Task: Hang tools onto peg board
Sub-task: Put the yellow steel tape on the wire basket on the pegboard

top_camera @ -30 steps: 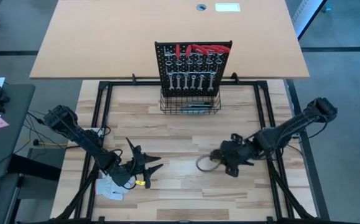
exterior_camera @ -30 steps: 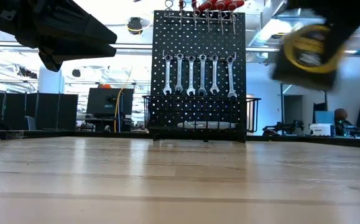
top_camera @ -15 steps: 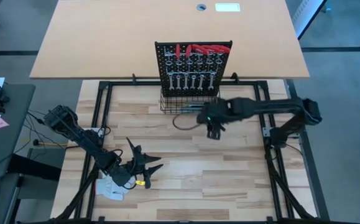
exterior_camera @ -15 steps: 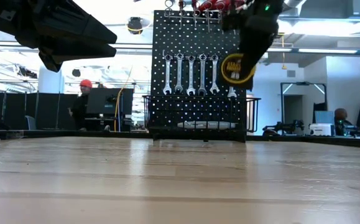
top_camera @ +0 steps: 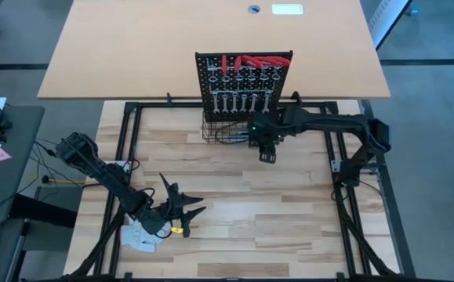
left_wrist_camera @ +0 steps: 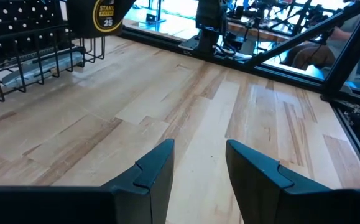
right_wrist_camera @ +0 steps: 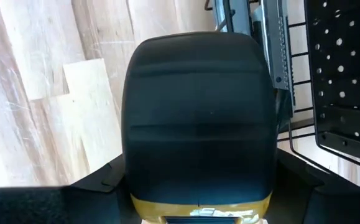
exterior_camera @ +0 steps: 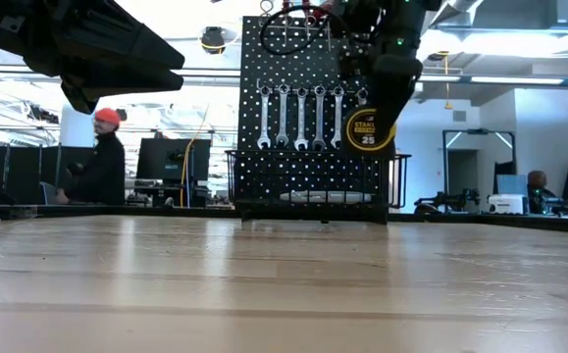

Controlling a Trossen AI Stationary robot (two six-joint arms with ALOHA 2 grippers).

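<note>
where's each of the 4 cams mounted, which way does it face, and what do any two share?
High: above the table, looking down at a slant; both arms, peg board.
Low: table-top height, level across the table; right gripper holding the tape measure before the board.
Left wrist: on the left arm, looking past the left gripper, open over bare wood.
Right wrist: on the right arm; tape measure fills it, wire basket beyond.
Shared: the tape measure appears in both low and left wrist views.

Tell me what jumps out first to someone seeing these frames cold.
The upright black perforated metal peg board at the table's far edge, with a row of silver wrenches and red-handled tools hung on it. Right in front, the right pincer holds a yellow-and-black tape measure above the black wire basket at the board's base. The left pincer hangs open near the table's front-left corner, beside white gloves.
</note>
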